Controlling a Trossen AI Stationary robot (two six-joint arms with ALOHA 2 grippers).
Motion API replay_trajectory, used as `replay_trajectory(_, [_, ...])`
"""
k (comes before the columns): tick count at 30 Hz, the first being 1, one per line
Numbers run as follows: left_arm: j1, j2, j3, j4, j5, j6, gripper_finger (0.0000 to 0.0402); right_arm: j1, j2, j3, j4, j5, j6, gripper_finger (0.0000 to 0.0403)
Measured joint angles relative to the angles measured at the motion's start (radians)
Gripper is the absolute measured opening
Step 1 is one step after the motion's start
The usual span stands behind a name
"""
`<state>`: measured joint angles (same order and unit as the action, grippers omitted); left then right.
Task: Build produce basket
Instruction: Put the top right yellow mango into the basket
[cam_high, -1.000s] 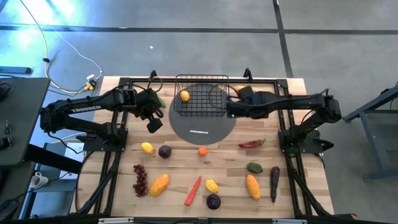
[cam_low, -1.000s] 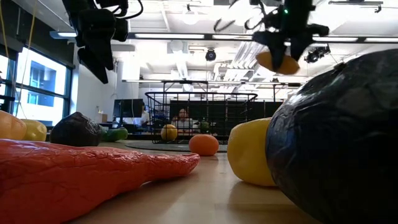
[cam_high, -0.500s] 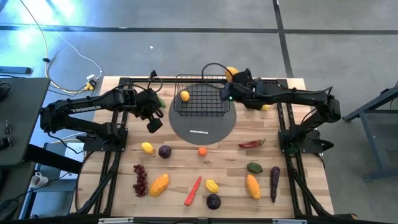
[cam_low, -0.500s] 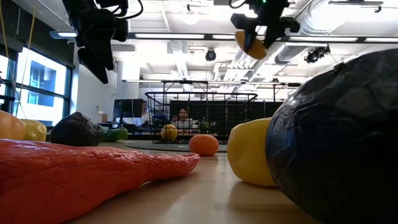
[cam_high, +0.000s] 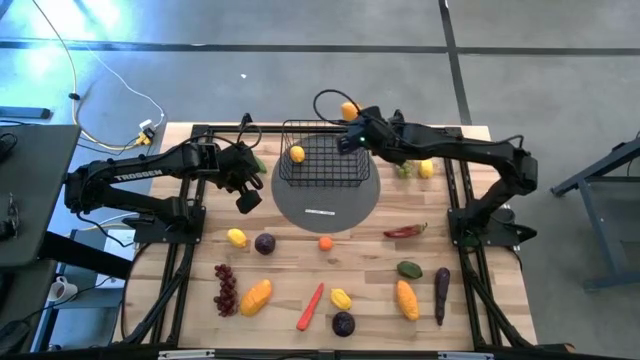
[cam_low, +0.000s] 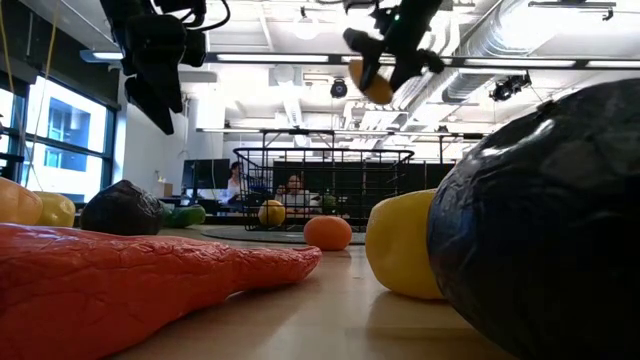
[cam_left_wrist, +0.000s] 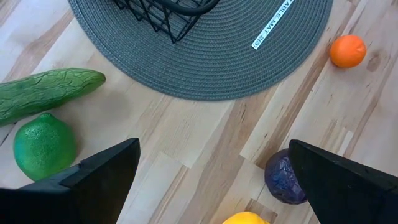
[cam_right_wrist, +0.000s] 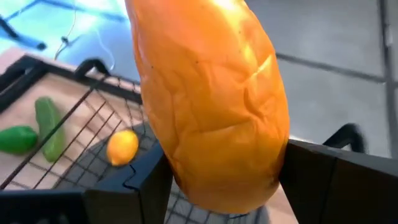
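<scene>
High view: the right gripper (cam_high: 349, 112) is clamped on an orange mango (cam_high: 348, 110), held above the far right corner of the basket (cam_high: 322, 155), which stands on the grey round mat (cam_high: 330, 205). One lemon (cam_high: 296, 154) already lies inside. The left gripper (cam_high: 245, 196) waits just left of the mat, jaws spread, holding nothing. Unpacked produce lies on the near half of the table (cam_high: 190, 300), among it a red chili (cam_high: 404, 231), a carrot (cam_high: 310, 307) and red grapes (cam_high: 226, 289).

Low view: only here is height legible. The mango (cam_low: 376, 82) hangs well above the basket rim (cam_low: 325, 152). Recommended procedure: centre the fruit over the open top, lower it below the rim, then release, so it cannot bounce off the wire.

Left wrist view: shows items that view does not show clearly, namely a cucumber (cam_left_wrist: 46, 92) and a green lime (cam_left_wrist: 43, 142) just beside the mat edge, and a purple plum (cam_left_wrist: 285, 177) between the spread fingers (cam_left_wrist: 102, 177).

Right wrist view: confirms the grip. The mango (cam_right_wrist: 208, 93) fills the space between the dark fingers (cam_right_wrist: 127, 186), with the lemon (cam_right_wrist: 122, 147) visible below in the basket.
</scene>
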<state>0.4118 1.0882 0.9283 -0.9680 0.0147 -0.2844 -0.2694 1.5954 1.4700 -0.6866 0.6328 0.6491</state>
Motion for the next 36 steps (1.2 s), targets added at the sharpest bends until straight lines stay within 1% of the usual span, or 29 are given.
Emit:
replay_trajectory(5, [0.000,0.000,0.000,-0.001,0.000,0.000,0.0397,-0.007,0.071,0.000,0.004,-0.080,0.000,0.0221])
replay_trajectory(11, [0.000,0.000,0.000,-0.002,0.000,0.000,0.0397,-0.007,0.156,-0.001,0.005,-0.103,0.006,0.0221])
replay_trajectory(15, [0.000,0.000,0.000,-0.003,0.000,0.000,0.0397,-0.008,0.205,-0.001,-0.001,-0.138,0.005,0.0221])
replay_trajectory(19, [0.000,0.000,0.000,-0.003,0.000,0.000,0.0397,-0.008,0.237,-0.001,-0.005,-0.137,0.004,0.0221])
replay_trajectory(24, [0.000,0.000,0.000,-0.003,0.000,0.000,0.0397,-0.008,0.256,-0.001,-0.011,-0.137,-0.003,0.0223])
replay_trajectory(28, [0.000,0.000,0.000,-0.003,0.000,0.000,0.0397,-0.008,0.260,-0.001,-0.013,-0.144,-0.040,0.0241])
replay_trajectory(32, [0.000,0.000,0.000,-0.003,0.000,0.000,0.0397,-0.008,0.260,-0.001,-0.012,-0.182,-0.068,0.0260])
replay_trajectory(36, [0.000,0.000,0.000,-0.003,0.000,0.000,0.0397,-0.011,0.260,-0.001,-0.006,-0.176,-0.104,0.0270])
